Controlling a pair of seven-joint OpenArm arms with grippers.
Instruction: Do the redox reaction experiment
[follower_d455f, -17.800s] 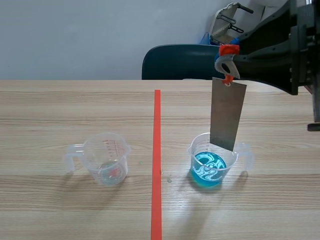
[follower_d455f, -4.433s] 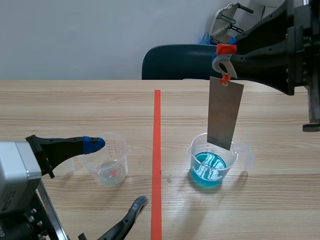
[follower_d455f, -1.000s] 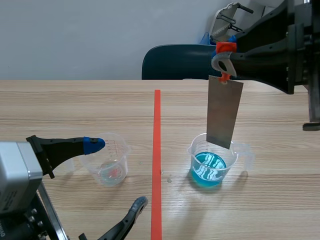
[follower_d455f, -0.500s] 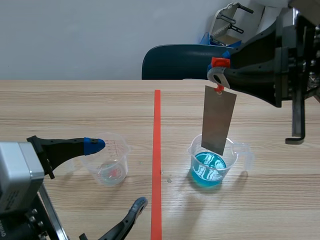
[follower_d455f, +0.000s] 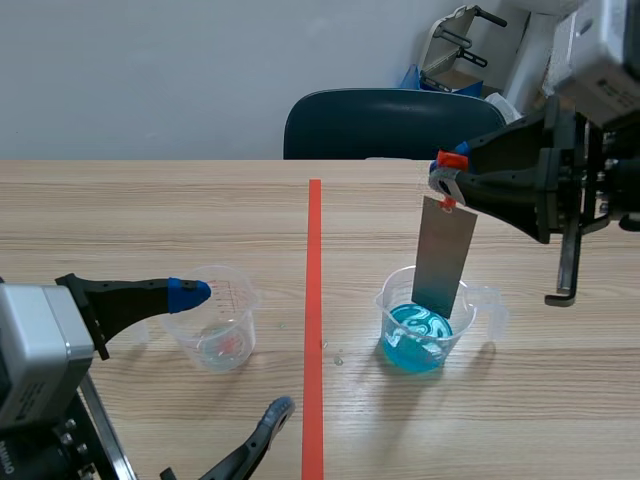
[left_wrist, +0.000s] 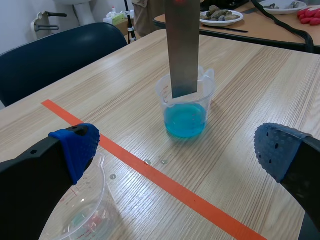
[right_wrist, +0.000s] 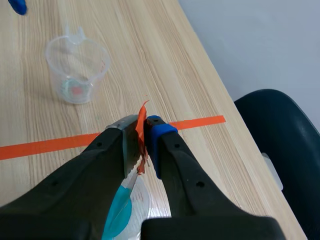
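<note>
A grey metal strip (follower_d455f: 444, 258) hangs upright from my right gripper (follower_d455f: 447, 180), which is shut on its orange-tagged top (right_wrist: 142, 135). The strip's lower end sits inside the rim of a clear cup of blue liquid (follower_d455f: 428, 325); in the left wrist view the strip (left_wrist: 182, 50) ends just above the liquid in that cup (left_wrist: 186, 107). A second clear cup (follower_d455f: 217, 325), nearly empty with a faint red trace, stands left of the tape line. My left gripper (follower_d455f: 232, 352) is open beside it, its blue-padded finger (follower_d455f: 188, 291) at the rim, holding nothing.
A dark blue chair (follower_d455f: 390, 120) stands behind the table's far edge. A few small droplets (left_wrist: 155, 162) lie on the wood by the orange tape line (follower_d455f: 314, 300). Another table with dishes (left_wrist: 217, 15) is beyond the blue cup.
My right gripper has come down and slightly right with the strip, so the strip's lower end now sits deeper in the blue cup. The left arm has come in beside the nearly empty cup.
</note>
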